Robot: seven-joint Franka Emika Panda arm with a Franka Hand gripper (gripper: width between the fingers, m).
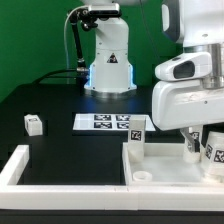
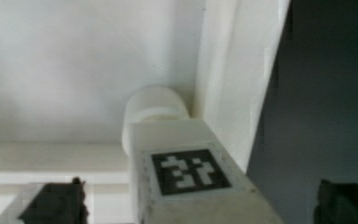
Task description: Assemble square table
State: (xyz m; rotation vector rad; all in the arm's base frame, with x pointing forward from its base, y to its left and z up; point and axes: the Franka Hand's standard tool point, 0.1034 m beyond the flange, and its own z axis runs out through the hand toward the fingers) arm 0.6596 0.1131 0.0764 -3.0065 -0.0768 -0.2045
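No words, brands or numbers legible anywhere. Only black-white square tags: several on the marker board (image 1: pixel 108 123); one on a small leg block (image 1: pixel 33 123), at nine o'clock from that board in the exterior view; one on an upright leg (image 1: pixel 137 133) at three o'clock; one on a third leg (image 1: pixel 213 152) at four o'clock. Dark triangular sign on the arm's base (image 1: pixel 110 62) at twelve o'clock, unreadable. In the wrist view, one sharp tag on a close leg (image 2: pixel 185 168).

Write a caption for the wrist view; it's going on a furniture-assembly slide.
Open tool straddling a tagged white leg beside the raised rim of the square table slab.
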